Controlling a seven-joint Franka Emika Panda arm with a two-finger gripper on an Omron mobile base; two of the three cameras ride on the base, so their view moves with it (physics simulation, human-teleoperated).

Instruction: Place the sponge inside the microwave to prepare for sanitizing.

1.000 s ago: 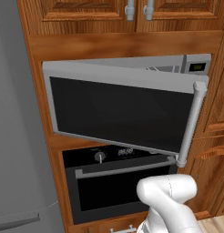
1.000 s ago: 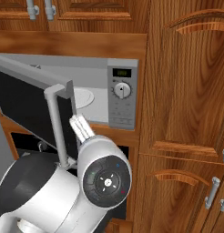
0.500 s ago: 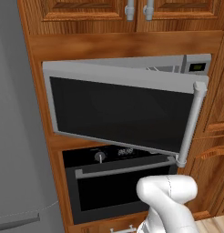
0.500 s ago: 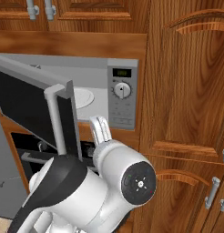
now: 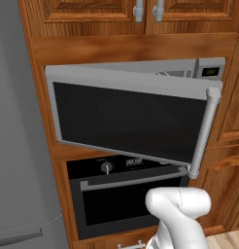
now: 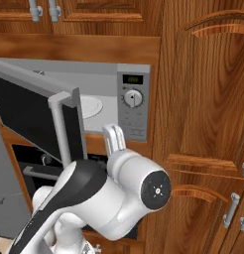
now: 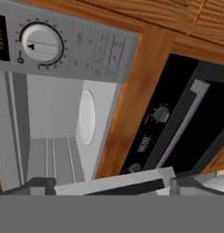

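Item: wide silver-grey built-in microwave, set in a brown wood cabinet wall. Its dark glass door with vertical grey bar handle stands swung open; the grey cavity and white round plate are exposed.

Item: black oven with knobs and a horizontal handle, directly beneath the microwave, closed.

Item: sponge. Location cannot be told from these views; nothing sits on the plate.

Handling, judged: a sponge should be light, soft and compressible, not fragile. A pinch across its short sides at mid-length would likely hold, with little squeeze needed.

Item: two-finger gripper. Jaws spread wide, holding nothing. It points upward just below the microwave's control panel, in front of the open cavity's lower edge. The white arm is folded at the elbow, the hand rolled sideways.
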